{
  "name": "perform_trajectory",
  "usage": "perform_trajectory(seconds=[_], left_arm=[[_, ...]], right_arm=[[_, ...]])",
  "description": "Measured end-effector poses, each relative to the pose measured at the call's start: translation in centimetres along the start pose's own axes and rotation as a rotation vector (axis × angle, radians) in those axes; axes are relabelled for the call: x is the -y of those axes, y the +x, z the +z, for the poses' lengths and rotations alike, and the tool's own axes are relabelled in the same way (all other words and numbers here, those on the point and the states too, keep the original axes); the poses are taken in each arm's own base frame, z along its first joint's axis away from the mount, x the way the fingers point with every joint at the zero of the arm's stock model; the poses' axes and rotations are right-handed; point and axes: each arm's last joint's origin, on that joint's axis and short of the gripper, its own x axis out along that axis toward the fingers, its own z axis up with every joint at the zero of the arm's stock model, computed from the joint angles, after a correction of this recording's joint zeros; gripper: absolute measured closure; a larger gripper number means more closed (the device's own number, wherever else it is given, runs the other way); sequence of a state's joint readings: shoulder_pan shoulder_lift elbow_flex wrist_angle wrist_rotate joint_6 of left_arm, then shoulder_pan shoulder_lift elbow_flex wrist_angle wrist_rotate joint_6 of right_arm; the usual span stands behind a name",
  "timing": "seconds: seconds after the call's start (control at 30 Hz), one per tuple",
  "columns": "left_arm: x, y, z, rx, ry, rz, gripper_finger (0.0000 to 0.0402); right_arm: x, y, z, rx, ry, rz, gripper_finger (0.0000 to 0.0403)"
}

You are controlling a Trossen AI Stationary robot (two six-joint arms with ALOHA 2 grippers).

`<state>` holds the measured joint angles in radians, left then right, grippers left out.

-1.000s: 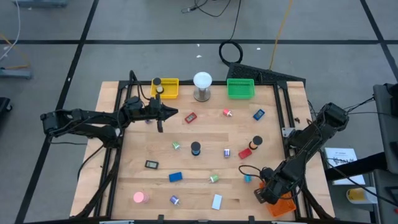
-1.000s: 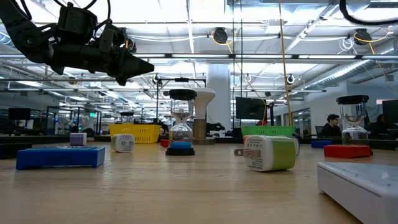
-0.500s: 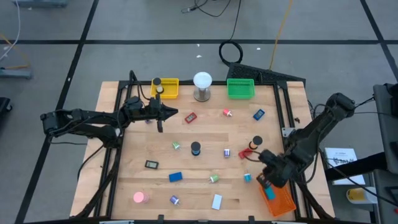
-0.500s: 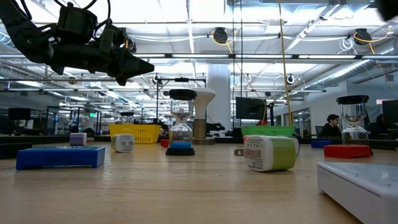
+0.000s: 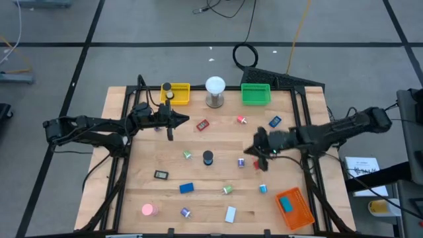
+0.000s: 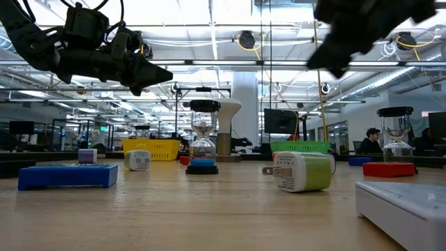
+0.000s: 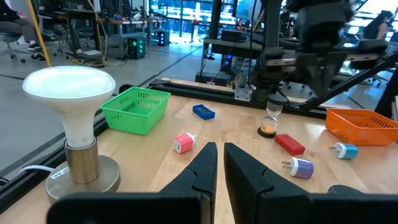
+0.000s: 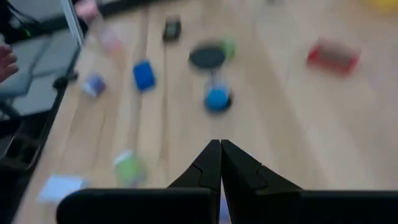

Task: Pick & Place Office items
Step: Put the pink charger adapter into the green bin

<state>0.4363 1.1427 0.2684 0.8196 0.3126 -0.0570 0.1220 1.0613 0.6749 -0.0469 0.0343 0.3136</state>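
Left gripper (image 5: 187, 119) is parked beside the lamp (image 5: 215, 86), jaws closed, nothing held. Most items (image 5: 186, 188) are left loose on the table (image 5: 218, 139) below the lamp. Right gripper (image 5: 254, 147), pinched empty, is held over the table's right side; one blue piece (image 5: 287, 203) is done, in the orange tray (image 5: 303, 215).

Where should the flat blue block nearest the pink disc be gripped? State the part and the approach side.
Grip the blue block across its narrow width at mid-length, coming straight down from above. It lies flat and low on the table, with both long sides exposed.
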Motion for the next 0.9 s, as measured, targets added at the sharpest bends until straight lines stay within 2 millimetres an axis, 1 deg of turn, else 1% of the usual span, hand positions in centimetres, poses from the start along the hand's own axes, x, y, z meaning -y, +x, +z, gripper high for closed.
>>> perform_trajectory(seconds=[0.07,0.17,0.23,0.33,0.47,0.57,0.67,0.8,0.9], left_arm=[[0.0,0.0,0.0,0.0,0.0,0.0,0.0371],[0.0,0.0,0.0,0.0,0.0,0.001,0.0371],[0.0,0.0,0.0,0.004,0.001,0.0,0.0371],[0.0,0.0,0.1,0.013,0.004,-0.001,0.0371],[0.0,0.0,0.2,0.016,0.001,-0.001,0.0371],[0.0,0.0,0.1,0.006,-0.056,-0.003,0.0371],[0.1,0.0,-0.1,-0.012,-0.128,-0.003,0.0371],[0.1,0.0,-0.1,-0.014,-0.13,0.0,0.0371],[0.0,0.0,0.1,0.016,-0.059,0.023,0.0371]], right_arm=[[2.1,0.8,0.3,0.075,-0.037,-0.008,0.0402],[4.8,1.5,0.8,0.118,-0.071,-0.071,0.0402],[6.3,1.9,1.2,0.145,-0.075,-0.115,0.0402],[7.9,2.4,1.3,0.159,-0.045,-0.166,0.0402],[9.4,2.6,0.3,0.07,0.063,-0.243,0.0392],[10.2,2.4,-0.8,-0.018,0.146,-0.361,0.0368],[10.7,2.1,-1.5,-0.072,0.208,-0.455,0.0333],[11.4,2.2,-2.1,-0.108,0.251,-0.537,0.0275],[12.3,2.9,-2.8,-0.151,0.265,-0.564,0.0235]])
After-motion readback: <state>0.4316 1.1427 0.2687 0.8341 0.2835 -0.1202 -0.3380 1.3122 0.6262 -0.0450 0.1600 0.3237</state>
